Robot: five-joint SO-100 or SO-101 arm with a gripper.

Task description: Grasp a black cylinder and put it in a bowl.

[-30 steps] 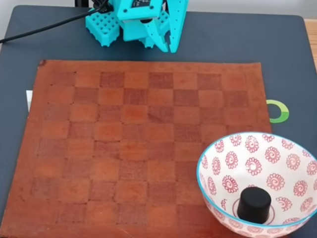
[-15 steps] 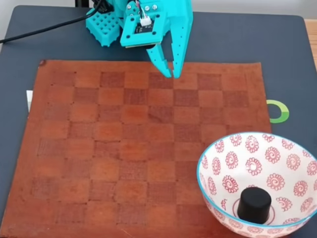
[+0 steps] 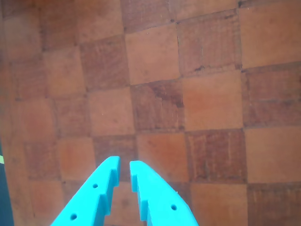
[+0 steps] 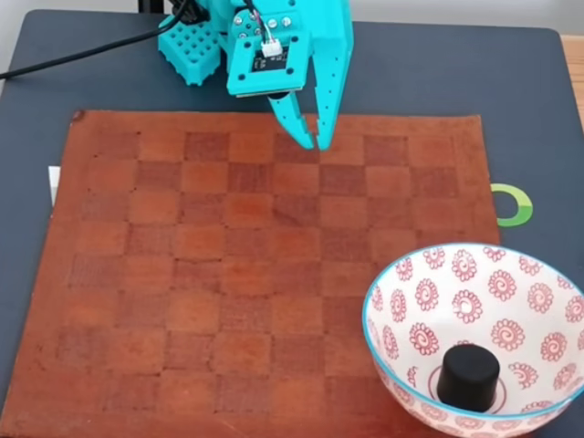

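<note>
Fingers [image 3: 141, 188] of the teal gripper [image 4: 316, 141] nearly together w/ a thin gap, nothing between them, hanging over the far edge of the brown checkered mat [image 4: 228, 274], well apart from the bowl [image 4: 538, 265]. Black cylinder [image 4: 468, 374] stands upright inside the bowl near its front wall, so task looks done. Risk, in my judgement: any further sweep toward the bowl could clip its rim & tip it, the bowl sitting partly off the mat's corner; a green-white ring [image 4: 513, 204] on the dark table [image 4: 429, 73] obstructs nothing.

No text, label, number or brand can be read in either view.
</note>
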